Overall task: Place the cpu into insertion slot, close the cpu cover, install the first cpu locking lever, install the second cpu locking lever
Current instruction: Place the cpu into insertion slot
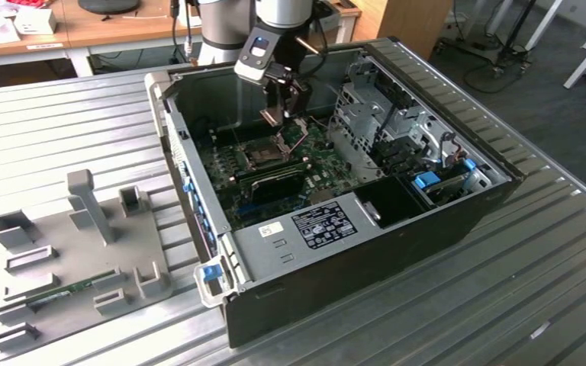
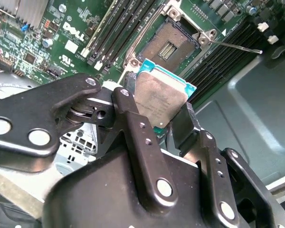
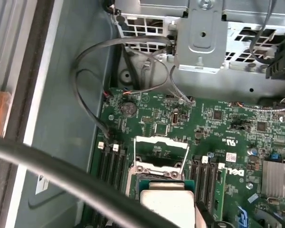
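We have the chip in hand. The two fingers [image 2: 133, 128] are closed about halfway onto the cpu [image 2: 159, 97], one on each side edge, so the chip sits squarely between them, metal lid facing the second wrist view.

The insertion slot [image 2: 173, 42] lies just beyond the fingertips and below them, well apart from the chip. Its dark centre is bare, so nothing is seated yet. In the exterior view the fingers hang above the green motherboard [image 1: 272, 179] inside the open computer case [image 1: 456, 221], which rests on the ribbed tabletop [image 1: 69, 130].

By our judgement, the first step is under way and not finished: the chip is held over the board, not set down. In the first wrist view, the cpu cover [image 3: 161, 140] stands raised just past the fingertips. A locking lever [image 2: 237, 47] sticks out free beside the socket, so the closing and both lever steps remain.

The count is one cpu, one socket, one cover and two fingers. We can pick out one lever rod for sure.
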Controlling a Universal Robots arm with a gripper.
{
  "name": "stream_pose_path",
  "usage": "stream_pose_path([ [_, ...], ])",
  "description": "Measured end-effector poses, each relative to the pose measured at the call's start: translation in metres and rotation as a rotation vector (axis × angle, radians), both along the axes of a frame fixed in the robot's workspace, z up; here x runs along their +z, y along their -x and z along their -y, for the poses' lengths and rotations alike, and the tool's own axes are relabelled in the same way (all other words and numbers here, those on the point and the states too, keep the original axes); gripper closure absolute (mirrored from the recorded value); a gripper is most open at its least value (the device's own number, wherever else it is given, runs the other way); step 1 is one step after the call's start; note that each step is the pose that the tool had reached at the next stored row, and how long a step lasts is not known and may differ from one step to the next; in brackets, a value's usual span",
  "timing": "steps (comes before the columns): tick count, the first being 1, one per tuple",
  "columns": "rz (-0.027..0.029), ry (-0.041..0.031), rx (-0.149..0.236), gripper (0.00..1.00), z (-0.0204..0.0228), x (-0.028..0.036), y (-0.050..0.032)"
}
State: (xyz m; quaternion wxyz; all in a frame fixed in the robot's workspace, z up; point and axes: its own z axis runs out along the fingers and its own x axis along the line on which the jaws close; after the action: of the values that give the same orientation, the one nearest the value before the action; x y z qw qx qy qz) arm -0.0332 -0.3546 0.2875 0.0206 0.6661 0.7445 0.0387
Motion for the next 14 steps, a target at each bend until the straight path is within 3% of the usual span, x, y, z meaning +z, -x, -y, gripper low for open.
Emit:
stream_pose_path([
  [5,-0.0001,0.0000,-0.054,0.46,0.0001,-0.0007,0.0008],
  [14,0.0000,-0.0037,-0.085,0.46,0.0000,-0.0015,0.0032],
])
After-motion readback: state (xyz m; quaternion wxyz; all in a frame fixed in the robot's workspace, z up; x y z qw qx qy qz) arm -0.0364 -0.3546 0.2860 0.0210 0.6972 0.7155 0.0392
